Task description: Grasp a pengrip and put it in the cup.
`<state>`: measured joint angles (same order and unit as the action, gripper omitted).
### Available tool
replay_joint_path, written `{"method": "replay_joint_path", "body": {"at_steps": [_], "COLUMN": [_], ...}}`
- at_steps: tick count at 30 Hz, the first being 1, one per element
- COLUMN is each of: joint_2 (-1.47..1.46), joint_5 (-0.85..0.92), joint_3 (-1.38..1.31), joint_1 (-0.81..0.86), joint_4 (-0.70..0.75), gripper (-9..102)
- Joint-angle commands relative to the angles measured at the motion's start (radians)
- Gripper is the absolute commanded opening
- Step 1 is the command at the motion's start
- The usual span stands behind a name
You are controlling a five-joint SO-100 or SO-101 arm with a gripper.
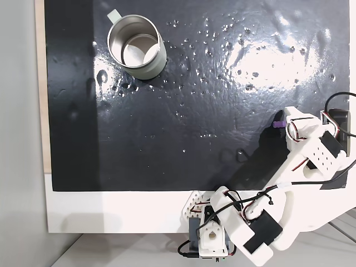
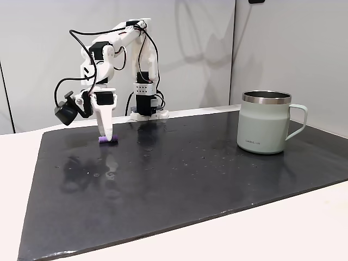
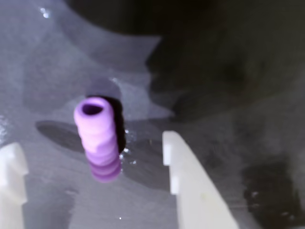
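Wrist view: pengrip (image 3: 97, 138) lies on the black mat (image 3: 228, 62), purple, ribbed, hollow end pointing toward 12 o'clock. It sits between the two white fingertips, about midway. Clear mat shows on both sides of it, so neither tip touches it. Gripper (image 3: 93, 164) stands open, gap wider than the pengrip, nothing held.

Fixed view from above: arm base at 6 o'clock of the frame, on the white board (image 1: 111, 211) below the mat (image 1: 167, 111). Gripper (image 1: 285, 125) reaches to about 3 o'clock of the mat. Only a small purple bit of the pengrip (image 1: 278, 123) shows at the left edge of the gripper head; the rest is hidden under it. Cup (image 1: 137, 47) stands upright at about 11 o'clock of the mat, handle toward 11 o'clock, well apart from the gripper.

Fixed view from the side: gripper (image 2: 107, 137) points straight down with its tips at the mat (image 2: 174, 179). Pengrip (image 2: 107, 141) lies at the tips; from this angle contact cannot be told, probably between the fingers. Cup (image 2: 266, 124) stands at 3 o'clock of the frame, handle to the right, pale green wall, steel rim, far across the mat from the pengrip.
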<state>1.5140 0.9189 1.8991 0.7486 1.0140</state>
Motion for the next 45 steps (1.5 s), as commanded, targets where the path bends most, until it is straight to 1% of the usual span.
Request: {"method": "replay_joint_path", "body": {"at_steps": [1, 7, 10, 13, 19, 22, 27, 29, 35, 41, 45], "joint_2": [-0.003, -0.006, -0.008, -0.008, -0.009, -0.002, 0.006, 0.014, 0.097, 0.239, 0.304], "joint_5": [-0.026, -0.04, -0.023, -0.002, 0.008, 0.018, 0.021, -0.002, -0.074, -0.092, -0.112], "joint_3": [-0.029, -0.009, 0.015, 0.028, 0.041, 0.049, 0.038, -0.011, -0.218, -0.288, -0.385], "joint_1": [-0.032, -0.063, -0.046, -0.025, -0.012, -0.008, -0.002, -0.005, -0.043, -0.057, -0.061], "joint_4": [-0.029, -0.023, -0.035, -0.044, -0.06, -0.06, -0.044, 0.014, 0.275, 0.414, 0.514], "gripper": [28, 25, 21, 19, 8, 0, 0, 0, 0, 0, 0]}}
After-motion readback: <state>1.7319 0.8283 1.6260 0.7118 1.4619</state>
